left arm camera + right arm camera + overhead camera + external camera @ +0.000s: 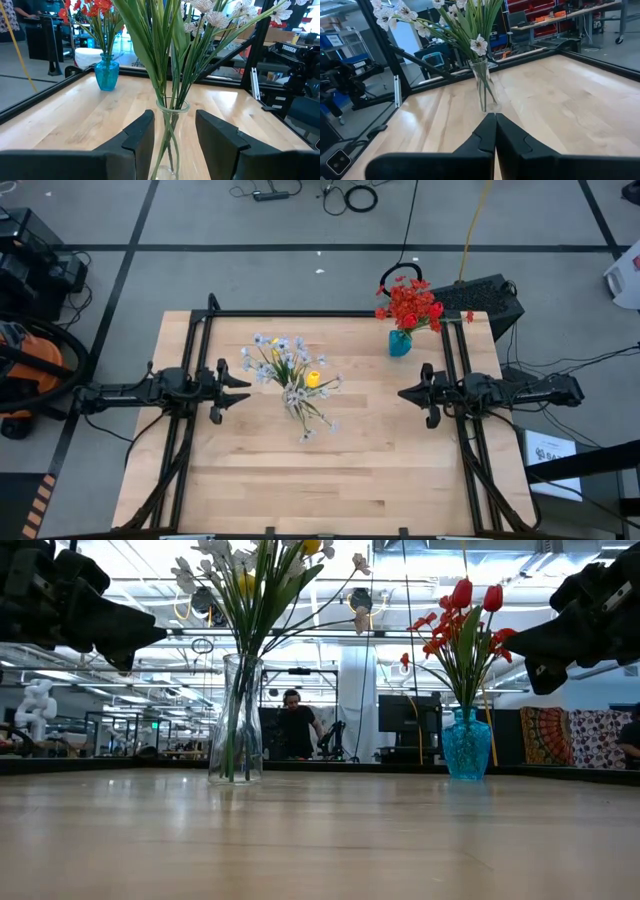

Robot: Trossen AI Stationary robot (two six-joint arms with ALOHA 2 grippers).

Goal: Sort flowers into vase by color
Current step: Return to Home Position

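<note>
Hovering over the counter's (400, 470) left side: left gripper (238, 390), fingers apart, empty, pointing toward centre. Clear glass vase (236, 720) stands upright mid-counter, near the left gripper and not touching it. It holds the white flowers (265, 345) with yellow flowers (312, 379) among them, stems fanned wide. Further right, by the far edge: teal-blue vase (400, 344), upright, holding the red flowers (412, 302), well apart from the clear glass vase. Right gripper (404, 394) hangs over the counter's right side, on the near side of the teal-blue vase, fingers pressed together, holding nothing, pointing toward centre. Low view: a person (296, 725) in the room behind, seen between the two vases.
</note>
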